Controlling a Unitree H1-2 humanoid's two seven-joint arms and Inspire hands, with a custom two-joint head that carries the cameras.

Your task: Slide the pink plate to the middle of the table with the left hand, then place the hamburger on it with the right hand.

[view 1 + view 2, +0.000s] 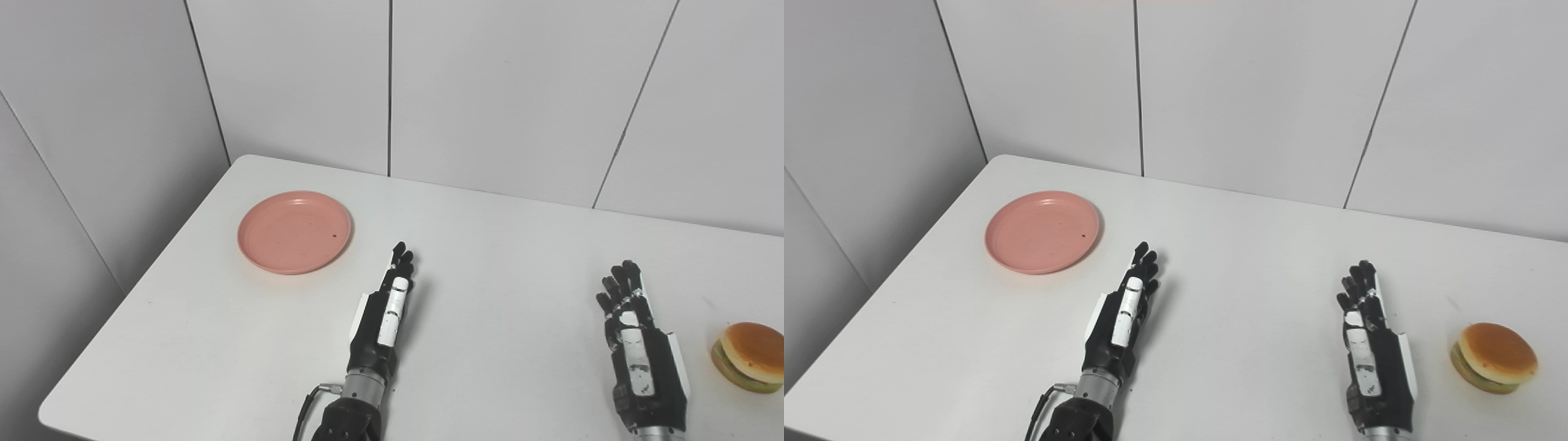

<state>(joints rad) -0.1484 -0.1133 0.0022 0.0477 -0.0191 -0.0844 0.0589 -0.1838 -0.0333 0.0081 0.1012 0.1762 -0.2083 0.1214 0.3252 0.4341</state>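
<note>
Fingers are held extended and empty on both: left robot hand (387, 309) near the round pink plastic plate (294, 231), right robot hand (637, 346) beside the tan-bunned hamburger (748, 356) on the white worktop (502, 245).

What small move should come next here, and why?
Probably the left hand should reach forward-left to the pink plate. The plate sits empty near the table's far left, untouched; both hands are open, and the hamburger waits beside the right hand.
</note>
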